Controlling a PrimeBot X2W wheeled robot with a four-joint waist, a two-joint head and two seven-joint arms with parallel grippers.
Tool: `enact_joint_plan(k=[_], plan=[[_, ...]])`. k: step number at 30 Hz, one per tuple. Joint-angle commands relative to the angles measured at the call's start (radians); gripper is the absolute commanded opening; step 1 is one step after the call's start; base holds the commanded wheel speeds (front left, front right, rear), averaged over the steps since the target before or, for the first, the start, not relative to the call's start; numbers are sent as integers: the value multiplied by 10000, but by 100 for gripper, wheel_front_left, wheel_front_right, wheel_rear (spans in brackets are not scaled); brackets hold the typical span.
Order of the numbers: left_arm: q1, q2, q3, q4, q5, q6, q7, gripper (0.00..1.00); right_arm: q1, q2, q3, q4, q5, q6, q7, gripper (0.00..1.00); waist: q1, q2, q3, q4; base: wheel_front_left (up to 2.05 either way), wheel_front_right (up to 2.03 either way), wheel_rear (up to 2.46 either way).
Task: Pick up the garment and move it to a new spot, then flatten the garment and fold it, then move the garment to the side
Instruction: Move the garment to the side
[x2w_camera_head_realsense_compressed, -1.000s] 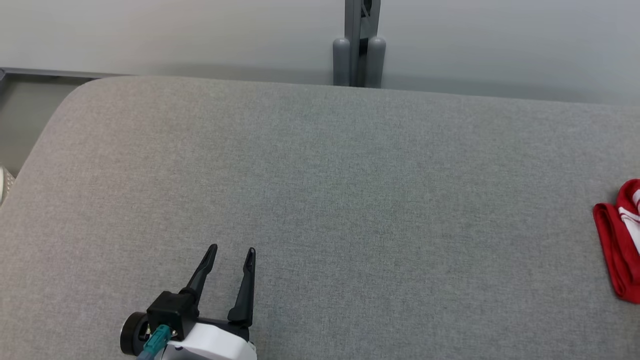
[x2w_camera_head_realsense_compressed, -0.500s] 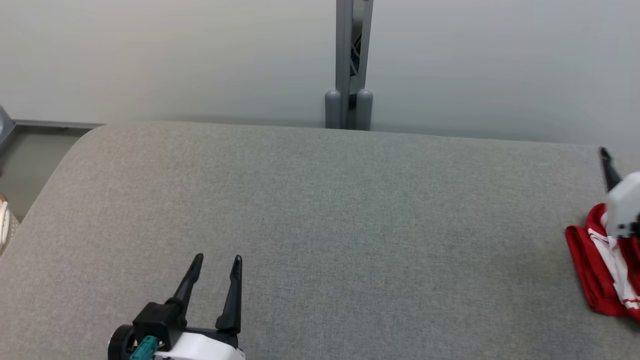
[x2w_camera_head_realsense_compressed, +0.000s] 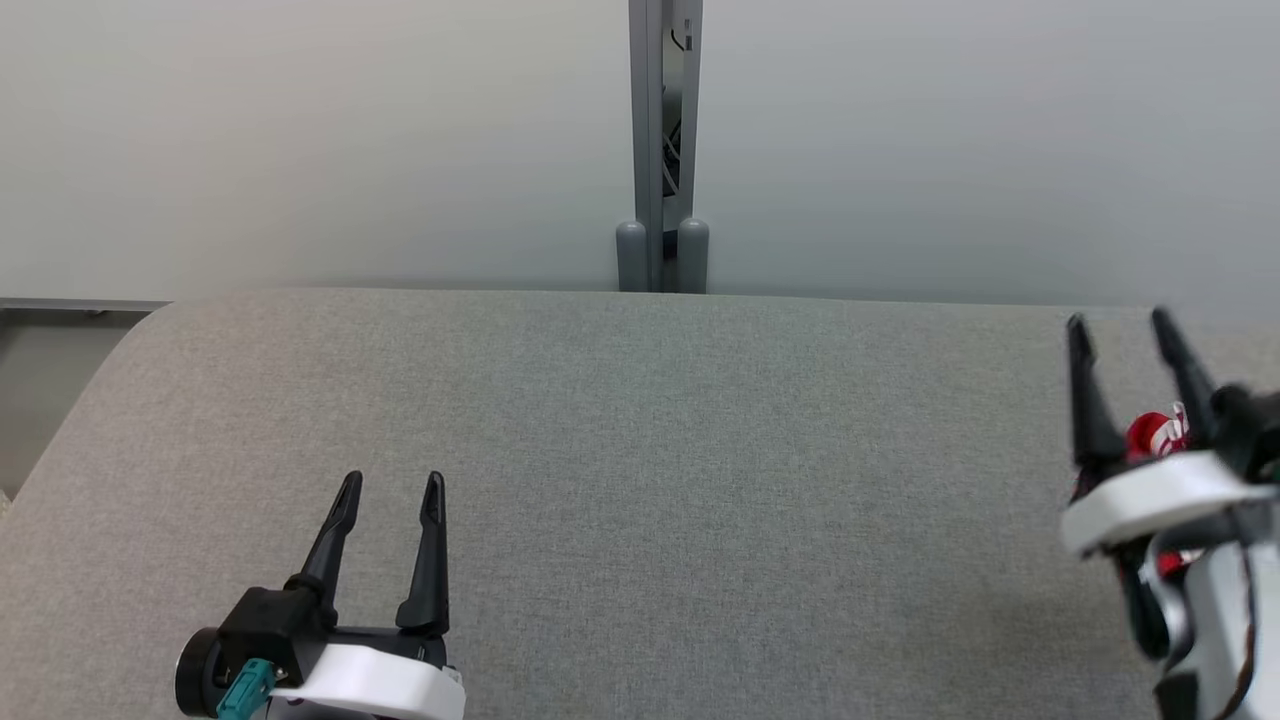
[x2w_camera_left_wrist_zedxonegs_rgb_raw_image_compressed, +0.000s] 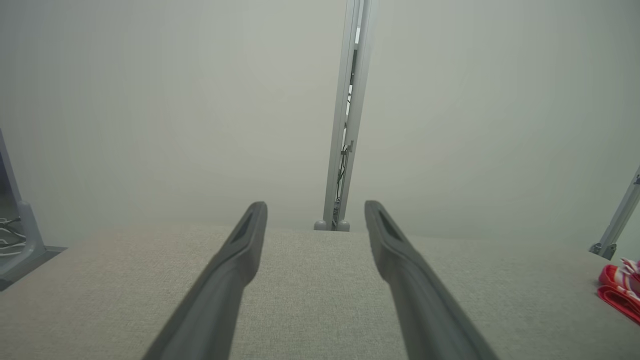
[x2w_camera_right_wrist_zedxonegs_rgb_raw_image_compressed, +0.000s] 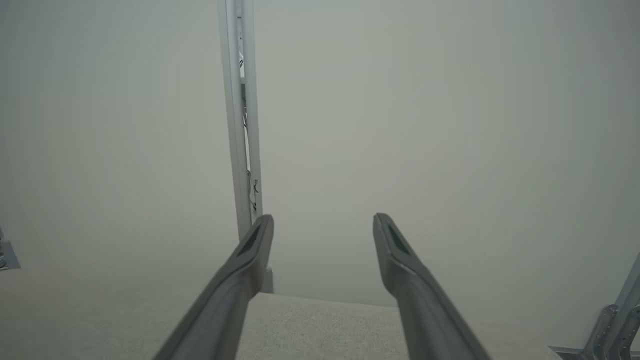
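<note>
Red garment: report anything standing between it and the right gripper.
Nothing visible does. In the head view the open right gripper overlaps the red garment, and the gripper's own body covers part of it.

The table (x2w_camera_head_realsense_compressed: 640, 450) is matt grey woven cloth (fine weave). The far post (x2w_camera_head_realsense_compressed: 645, 150) looks smooth metal; the garment (x2w_camera_left_wrist_zedxonegs_rgb_raw_image_compressed: 612, 296), soft cloth.
</note>
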Motion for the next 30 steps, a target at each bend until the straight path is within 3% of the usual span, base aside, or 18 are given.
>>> enact_joint_plan(k=[1, 5, 10, 15, 18, 30], plan=[[61, 44, 22, -41, -22, 31, -37, 100, 312, 5, 46, -332, -401, -1, -44, 100, 0, -1, -29, -13, 0, 0, 0], [285, 47, 57, 52, 24, 81, -37, 100, 1687, 712, -287, -1603, -1237, -4, -43, 100, 0, -1, -146, -94, 0, 0, 0], [566, 44, -18, 208, 64, 110, -37, 100, 2859, 1016, -424, -2471, -1768, -4, -44, 100, 0, -1, -264, -160, 0, 0, 0], [792, 44, -158, 245, -95, 144, -37, 100, 3587, 1049, -778, -2626, -1096, -4, -44, 100, 0, -1, -340, -173, 0, 0, 0], [895, 58, 53, 455, -972, 325, -37, 100, 3895, 1057, -857, -2652, -915, -3, -45, 100, 0, -1, -367, -170, 0, 0, 0], [1010, 46, 120, 453, -383, 379, -37, 100, 4066, 1053, -885, -2611, -943, -3, -45, 100, 0, -1, -380, -245, 0, 0, 0]])
